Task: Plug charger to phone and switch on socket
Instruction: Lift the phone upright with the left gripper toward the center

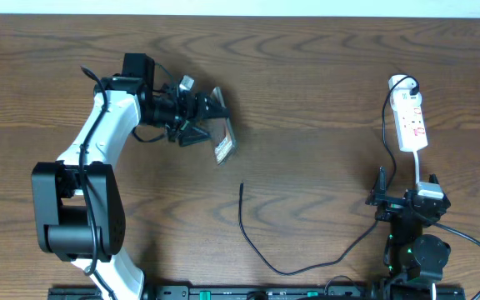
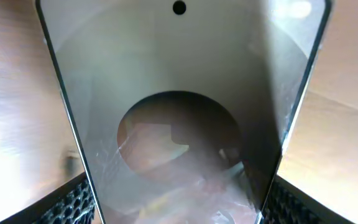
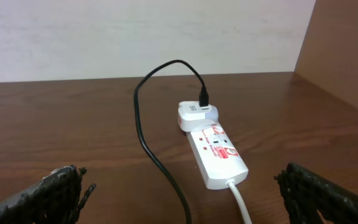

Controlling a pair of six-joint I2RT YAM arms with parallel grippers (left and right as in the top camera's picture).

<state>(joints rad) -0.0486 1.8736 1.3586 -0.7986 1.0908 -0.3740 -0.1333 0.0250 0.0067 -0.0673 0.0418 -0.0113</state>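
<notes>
My left gripper [image 1: 200, 117] is shut on the phone [image 1: 223, 142] and holds it tilted above the table. In the left wrist view the phone's glossy screen [image 2: 179, 93] fills the frame between my fingers [image 2: 179, 214]. The charger [image 1: 261, 254] is a thin black cable; its free tip lies on the table below the phone, and it loops right and up to the white plug [image 1: 402, 83]. The socket [image 1: 412, 122] lies at the far right. My right gripper [image 1: 407, 200] is open and empty just short of the socket [image 3: 219, 152], with the cable [image 3: 143, 134] passing below its fingers [image 3: 191, 202].
The socket's white cord [image 3: 241, 202] runs back toward my right gripper. A pale wall stands beyond the table's far edge [image 3: 135, 78]. The left arm's white body [image 1: 98, 150] stretches across the left side of the table.
</notes>
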